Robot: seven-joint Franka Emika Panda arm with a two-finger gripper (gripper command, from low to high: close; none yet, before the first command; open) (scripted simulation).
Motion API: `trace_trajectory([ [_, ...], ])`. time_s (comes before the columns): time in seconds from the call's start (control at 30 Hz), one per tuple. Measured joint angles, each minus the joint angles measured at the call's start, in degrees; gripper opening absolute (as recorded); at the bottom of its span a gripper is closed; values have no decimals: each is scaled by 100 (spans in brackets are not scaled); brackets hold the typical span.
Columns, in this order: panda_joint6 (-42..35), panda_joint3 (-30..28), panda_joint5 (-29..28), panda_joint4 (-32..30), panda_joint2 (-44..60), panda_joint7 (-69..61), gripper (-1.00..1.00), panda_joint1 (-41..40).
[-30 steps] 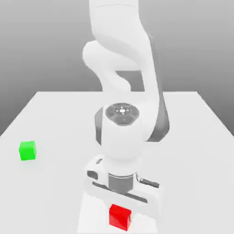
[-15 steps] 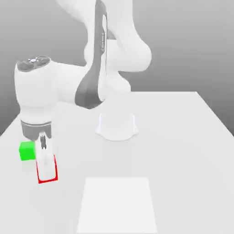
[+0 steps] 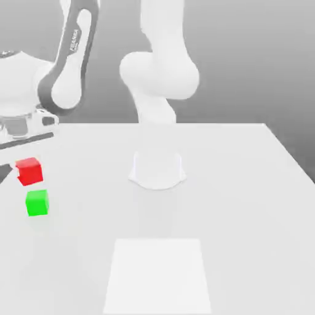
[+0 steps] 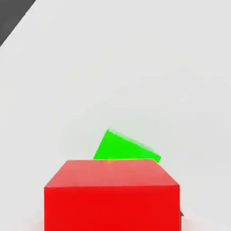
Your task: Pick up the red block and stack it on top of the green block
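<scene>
I see my gripper [image 3: 24, 161] at the exterior view's left edge, clamped on the red block [image 3: 29, 170], held in the air just above the green block [image 3: 37, 203], not touching it, green block on the white table [image 3: 234, 203]

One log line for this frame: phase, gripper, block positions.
phase: carrying | gripper: shut on red block | red block: in the air above green block, apart | green block: on table | stack: not yet done

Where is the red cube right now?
The red block hangs in the claw at the exterior view's far left, just above the green block on the table.
</scene>
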Motion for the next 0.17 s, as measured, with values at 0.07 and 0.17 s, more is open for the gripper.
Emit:
trace_trajectory([
  [0.07, 373, 175, 454, 15, 414, -315, -100, -66],
  [0.17, 488, 242, 598, 20, 542, -416, 100, -104],
])
